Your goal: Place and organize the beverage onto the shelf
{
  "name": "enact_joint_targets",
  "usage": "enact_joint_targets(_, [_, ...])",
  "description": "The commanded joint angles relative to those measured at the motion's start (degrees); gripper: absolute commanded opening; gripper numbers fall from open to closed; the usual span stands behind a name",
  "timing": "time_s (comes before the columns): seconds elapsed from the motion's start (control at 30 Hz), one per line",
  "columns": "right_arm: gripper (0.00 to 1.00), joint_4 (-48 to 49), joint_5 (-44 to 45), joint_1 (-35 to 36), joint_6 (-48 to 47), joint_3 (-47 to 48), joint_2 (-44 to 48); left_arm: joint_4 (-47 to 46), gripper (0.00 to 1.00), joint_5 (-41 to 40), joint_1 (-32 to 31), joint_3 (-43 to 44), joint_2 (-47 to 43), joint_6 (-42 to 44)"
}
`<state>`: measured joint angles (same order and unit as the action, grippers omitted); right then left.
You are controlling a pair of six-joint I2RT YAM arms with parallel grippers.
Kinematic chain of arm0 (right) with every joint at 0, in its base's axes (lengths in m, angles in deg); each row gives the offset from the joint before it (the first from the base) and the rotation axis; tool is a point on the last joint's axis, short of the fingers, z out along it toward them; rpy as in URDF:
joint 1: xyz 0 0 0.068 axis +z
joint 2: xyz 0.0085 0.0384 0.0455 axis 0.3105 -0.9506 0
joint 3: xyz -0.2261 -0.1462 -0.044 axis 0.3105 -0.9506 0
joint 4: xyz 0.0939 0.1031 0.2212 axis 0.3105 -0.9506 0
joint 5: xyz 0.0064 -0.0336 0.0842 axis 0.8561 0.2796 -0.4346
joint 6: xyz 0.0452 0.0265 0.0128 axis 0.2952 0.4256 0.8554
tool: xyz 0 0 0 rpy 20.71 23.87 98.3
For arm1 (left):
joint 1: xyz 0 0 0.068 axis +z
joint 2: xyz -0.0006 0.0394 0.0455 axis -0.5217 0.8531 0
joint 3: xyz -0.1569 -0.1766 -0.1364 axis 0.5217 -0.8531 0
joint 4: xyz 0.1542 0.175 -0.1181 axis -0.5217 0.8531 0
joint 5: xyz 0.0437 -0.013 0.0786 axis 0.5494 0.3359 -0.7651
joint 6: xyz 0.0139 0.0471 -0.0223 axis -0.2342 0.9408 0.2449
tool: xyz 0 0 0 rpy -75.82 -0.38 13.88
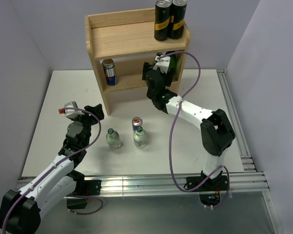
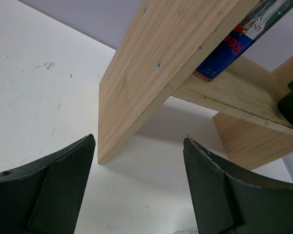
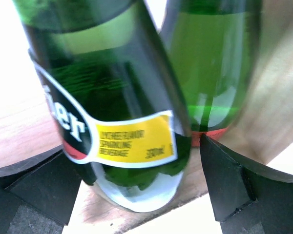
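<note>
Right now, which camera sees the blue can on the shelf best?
The top external view: the blue can stands whole and upright on the lower board of the shelf, near its left end. The left wrist view catches only its lower part past the side panel. The right wrist view shows just green bottles, no can.

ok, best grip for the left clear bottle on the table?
Grip the left clear bottle by its body, below the green cap, from its left: it stands upright, while the second bottle and a can stand on its right. Left end effector is open, on that side.
</note>
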<state>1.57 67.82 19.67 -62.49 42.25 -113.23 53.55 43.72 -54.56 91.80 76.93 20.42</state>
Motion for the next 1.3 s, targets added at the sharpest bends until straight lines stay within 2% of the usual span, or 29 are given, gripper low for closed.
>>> enact_joint_targets(0.0, [1.00,-0.55,-4.84,-0.84,-0.40,2.10,1.15,-1.39,0.79,-0.51,-0.18,0.95,-1.00,1.40])
enact_joint_targets(0.13, [1.00,-0.99,-8.96,-0.84,-1.45,2.11,1.59,-1.39,0.79,-0.34,-0.18,1.03,-1.00,1.40])
enact_joint_targets(0.5, [1.00,-4.59,-9.33,-0.49,-0.49,0.09,5.19,-0.78,0.79,-0.51,-0.18,1.21,-1.44,1.49])
enact_joint_targets(0.83, [1.00,-7.40,-10.47,1.62,2.06,-5.88,12.92,-0.42,0.79,-0.77,-0.18,1.39,-1.70,1.66])
enact_joint_targets(1.07, [1.00,-9.69,-9.33,5.39,4.69,-10.90,18.20,-0.34,0.79,-0.69,-0.18,1.30,-1.88,1.66])
enact_joint_targets(1.27, [1.00,-15.57,-4.07,13.29,10.04,-19.85,29.08,0.19,0.79,-0.34,-0.18,1.65,-1.70,1.58])
